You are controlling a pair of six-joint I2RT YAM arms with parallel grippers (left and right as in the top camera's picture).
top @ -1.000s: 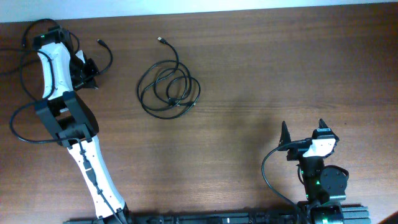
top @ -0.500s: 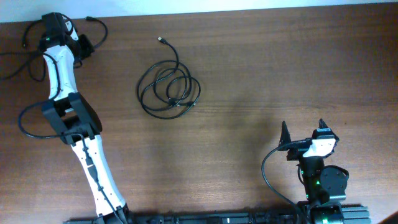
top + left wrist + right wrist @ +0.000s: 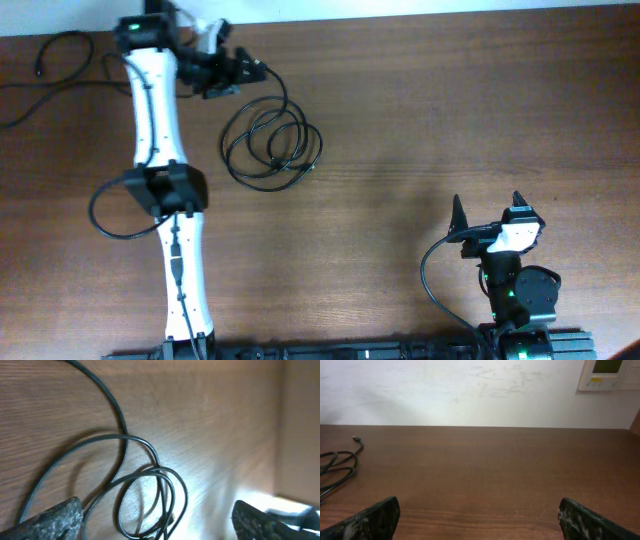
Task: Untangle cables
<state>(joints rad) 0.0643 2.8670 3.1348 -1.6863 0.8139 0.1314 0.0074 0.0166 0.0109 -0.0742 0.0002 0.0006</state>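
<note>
The cables [image 3: 270,146] lie as a small tangle of thin black loops on the brown table, back left of centre. My left gripper [image 3: 248,70] hovers just behind the tangle's top end, pointing right. In the left wrist view the left gripper [image 3: 157,522] is open, and the cables' loops [image 3: 150,491] lie on the table between and beyond its fingers [image 3: 52,519]. Another thin black cord [image 3: 55,45] lies apart at the far left back. My right gripper [image 3: 489,213] rests open near the front right, holding nothing. The right wrist view shows the cables [image 3: 339,466] far off at the left edge.
The table's back edge meets a white wall [image 3: 470,390] just behind the left gripper. The left arm [image 3: 165,180] stretches from the front edge to the back, left of the tangle. The right arm's base [image 3: 518,295] sits at the front right.
The left arm swung right from the far-left back corner to just behind the tangle. Its jaws went from shut to open. The right arm has not moved.
</note>
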